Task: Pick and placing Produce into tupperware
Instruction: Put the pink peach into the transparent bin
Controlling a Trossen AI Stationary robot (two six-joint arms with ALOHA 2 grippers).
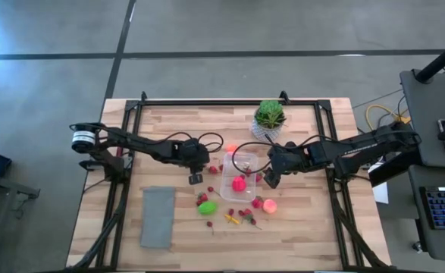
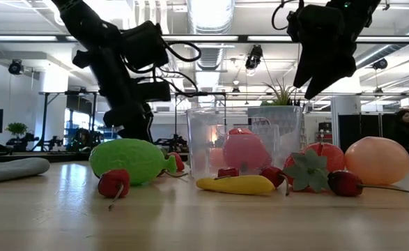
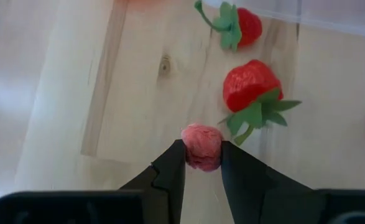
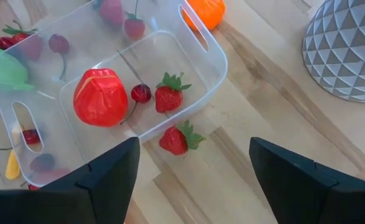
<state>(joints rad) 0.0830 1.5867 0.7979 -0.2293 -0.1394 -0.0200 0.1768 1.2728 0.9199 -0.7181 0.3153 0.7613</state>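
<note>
The clear tub (image 1: 237, 173) sits mid-table and holds a large pink-red piece (image 4: 100, 96), a cherry (image 4: 141, 93) and a strawberry (image 4: 170, 98). More produce lies around it: a green piece (image 1: 207, 208), a yellow bit (image 2: 235, 185), a peach ball (image 1: 268, 205), an orange ball (image 1: 230, 148) and several berries. My left gripper (image 1: 195, 177) is just left of the tub, shut on a pink raspberry (image 3: 202, 138). My right gripper (image 4: 194, 180) hangs open above the table at the tub's right side (image 1: 270, 178), over a loose strawberry (image 4: 177, 140). My left gripper pinches the pink raspberry by its two sides (image 3: 191, 154) between its fingertips (image 3: 173, 165), only at their free ends. The fingers point down at the table. Whether the berry is clear of the wood, I cannot tell.
A potted green plant in a white faceted pot (image 1: 270, 117) stands behind the tub toward the far edge. A flat grey rectangle (image 1: 158, 216) lies near the left front. Two strawberries (image 3: 250, 87) lie close beyond the left gripper. Black frame rails (image 1: 127, 152) border both table sides.
</note>
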